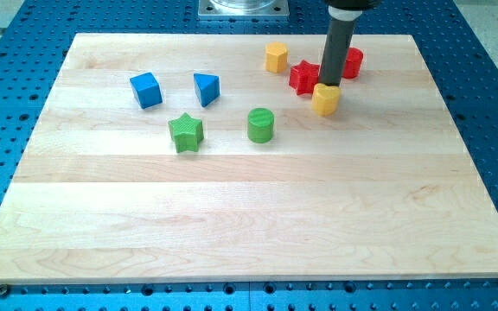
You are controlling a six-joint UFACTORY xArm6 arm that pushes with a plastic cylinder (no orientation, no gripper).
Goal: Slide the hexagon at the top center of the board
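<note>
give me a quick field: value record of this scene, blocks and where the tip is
board: wooden board on blue perforated table
my tip: touching top edge of yellow heart
other yellow block: near top center
red star: left of the rod
red block: right of the rod, partly hidden
blue cube
blue triangle
green star
green cylinder

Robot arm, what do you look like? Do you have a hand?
No hand and no claw. My arm ends in a straight, round rod, dark grey, smooth and plain, with no markings or cables showing. A wider black collar sits at its top, at the view's top edge. My tip is at the yellow block.
</note>
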